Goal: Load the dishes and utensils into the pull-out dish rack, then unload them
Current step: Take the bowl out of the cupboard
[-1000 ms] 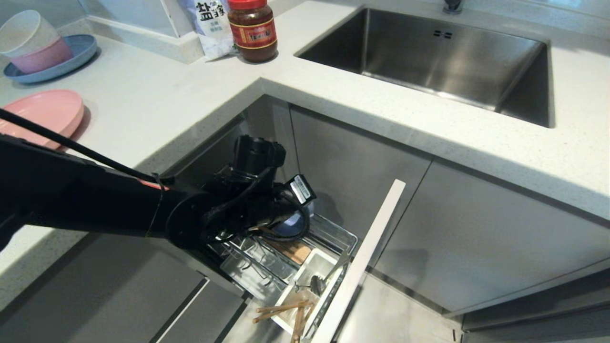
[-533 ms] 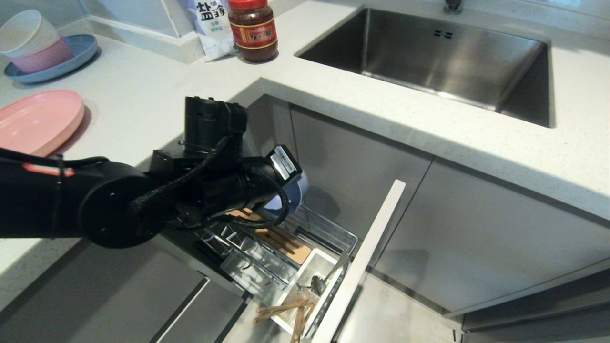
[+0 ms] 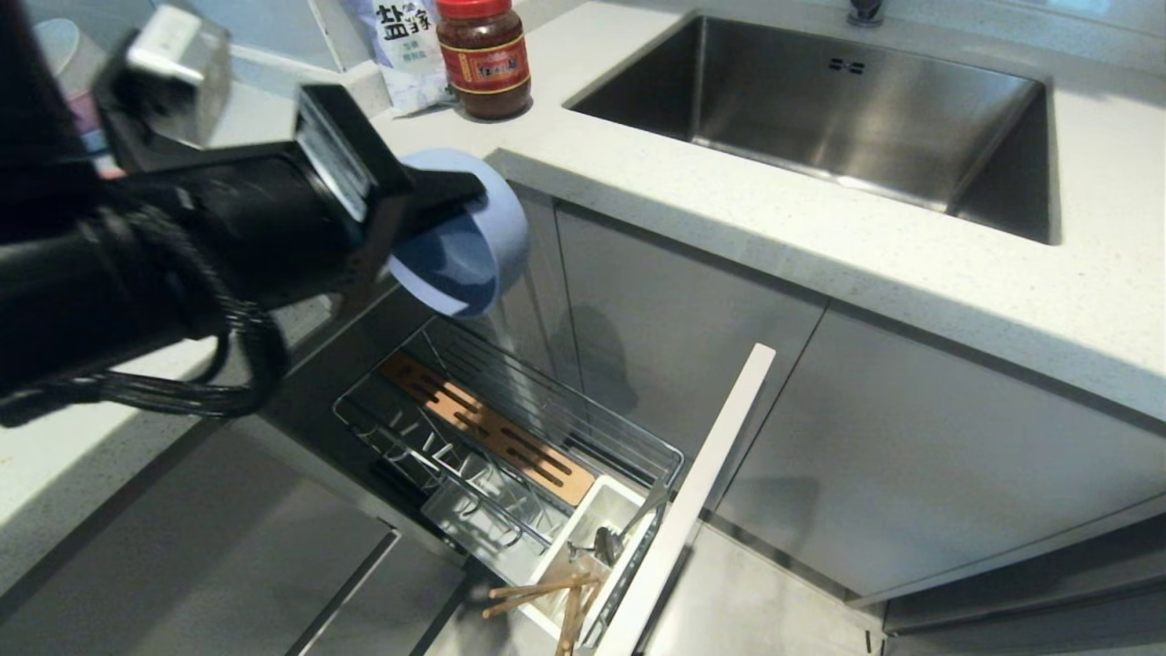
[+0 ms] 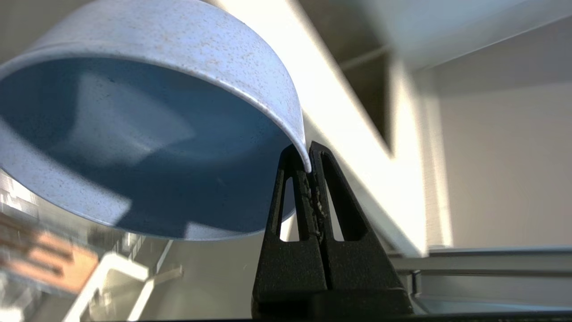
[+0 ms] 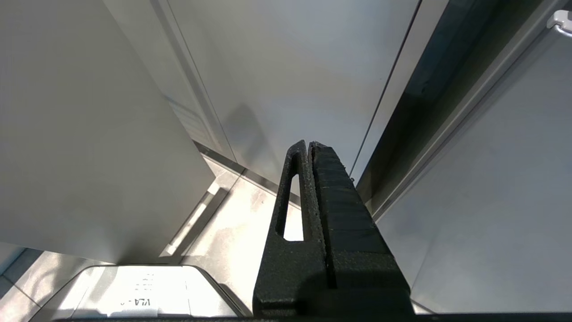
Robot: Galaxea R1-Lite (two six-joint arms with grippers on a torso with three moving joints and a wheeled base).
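My left gripper (image 3: 460,189) is shut on the rim of the blue-grey bowl (image 3: 465,246), which hangs tilted at countertop height above the pull-out dish rack (image 3: 547,415). In the left wrist view the fingertips (image 4: 292,161) pinch the bowl's (image 4: 134,134) edge. The rack stands pulled out, with its wooden block (image 3: 483,428) bare. Its white cup (image 3: 629,497) holds the chopsticks (image 3: 537,592) and a steel spoon (image 3: 606,542). My right gripper (image 5: 308,145) is shut on nothing, low beside the cabinet fronts.
The steel sink (image 3: 847,109) is set into the white countertop (image 3: 729,210) at the back right. A sauce jar (image 3: 483,55) and a salt bag (image 3: 401,46) stand near the corner. The rack's pale front panel (image 3: 701,483) juts out into the floor space.
My left arm has risen out of the rack with the bowl, up and to the left to countertop height. The back of the rack and its wooden block now show.
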